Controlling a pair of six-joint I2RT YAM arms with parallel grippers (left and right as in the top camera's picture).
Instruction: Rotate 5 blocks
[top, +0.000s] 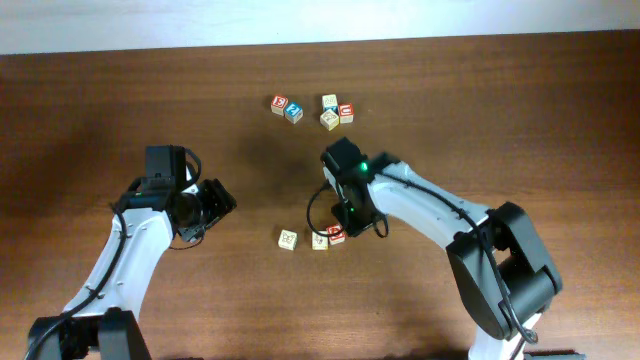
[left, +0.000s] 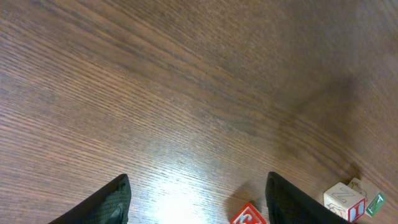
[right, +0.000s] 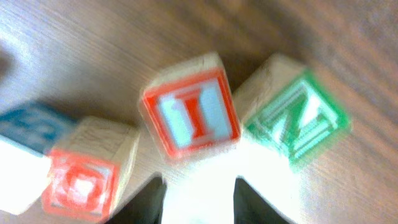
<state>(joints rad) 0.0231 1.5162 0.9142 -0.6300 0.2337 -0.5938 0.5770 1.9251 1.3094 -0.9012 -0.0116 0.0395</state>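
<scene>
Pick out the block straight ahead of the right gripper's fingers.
The red-framed I block, centred in view; the green N block lies right, the other red-framed block lower left.

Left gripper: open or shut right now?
Open. The left wrist view shows the left gripper with its fingers spread wide over the table, a red-framed block showing between them by the right finger.
</scene>
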